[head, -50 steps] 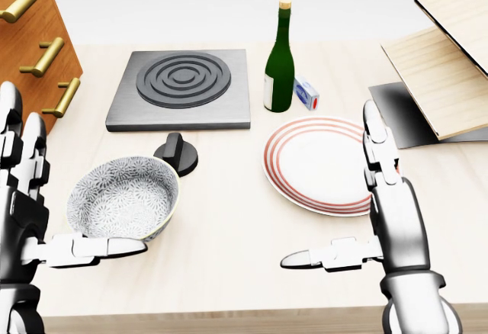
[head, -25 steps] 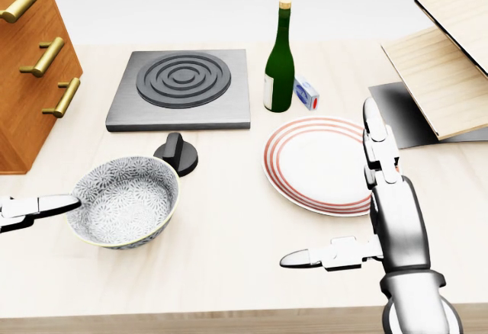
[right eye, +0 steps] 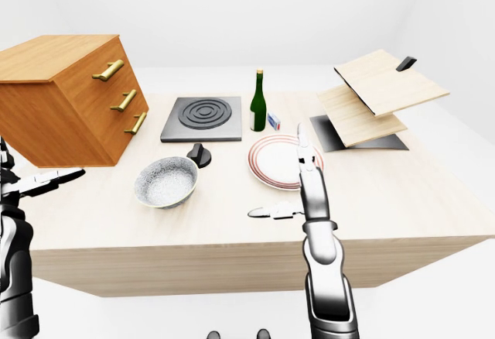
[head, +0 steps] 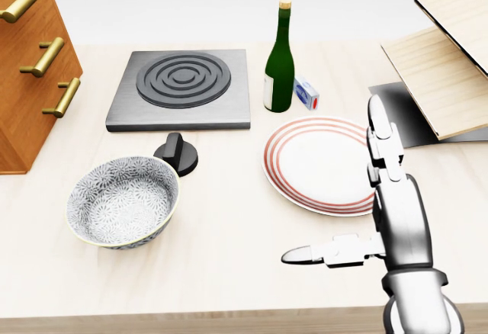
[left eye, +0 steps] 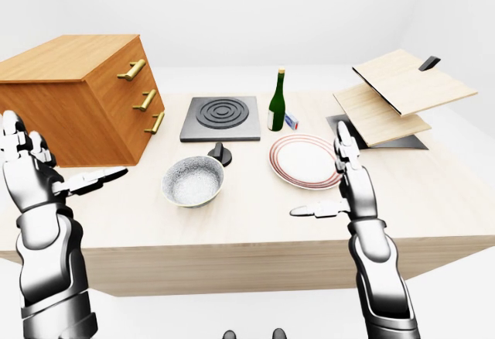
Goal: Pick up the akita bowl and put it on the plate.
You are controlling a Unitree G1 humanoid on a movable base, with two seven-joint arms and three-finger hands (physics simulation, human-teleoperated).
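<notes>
Akita bowl grab: my left hand hangs wide open and empty, off to its left, and I'd say nearer than my right hand, equally open and empty, at the plate. Bowl sits upright left of the plate in the head view, well apart. It's round with a grey floral pattern.

The table is pale, matt wood with a faint grain. The drawer cabinet is warmer, satin wood with brass-looking handles. The akita bowl looks like smooth glazed ceramic (finely patterned in grey), and the plate is glossy. The wine bottle is shiny green glass, the hob matt dark grey, and the right hand polished silvery metal.
</notes>
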